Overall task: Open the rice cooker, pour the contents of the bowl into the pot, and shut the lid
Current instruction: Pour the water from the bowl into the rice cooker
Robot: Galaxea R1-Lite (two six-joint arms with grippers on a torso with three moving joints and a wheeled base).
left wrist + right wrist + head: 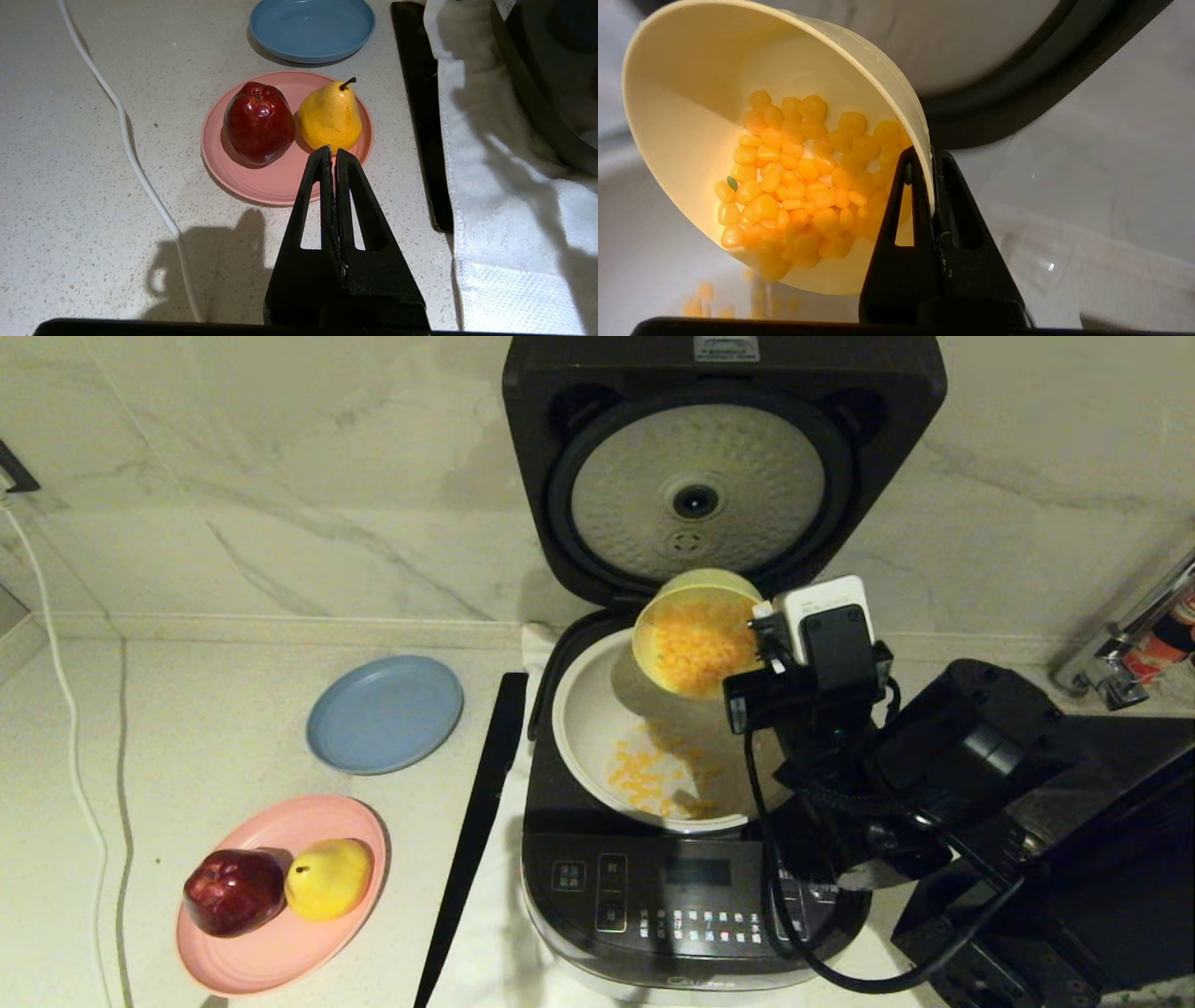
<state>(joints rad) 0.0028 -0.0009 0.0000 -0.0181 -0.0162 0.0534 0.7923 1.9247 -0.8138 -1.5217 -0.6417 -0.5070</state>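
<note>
The right pincer (930, 186) clamps the rim of the bowl (695, 630), tipped partly on its side directly above the pot (583, 728), kernels (803, 186) spilling in; the left pincer (334, 154), closed on nothing, hovers over the bench.

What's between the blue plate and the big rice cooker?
A long black strip lies on the counter between the blue plate and the rice cooker, seen in the head view.

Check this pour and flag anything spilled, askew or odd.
Nothing stands out. The right gripper tips the bowl over the pot, and the kernels land inside it; none show on the rice cooker or counter. The lid stands open.
</note>
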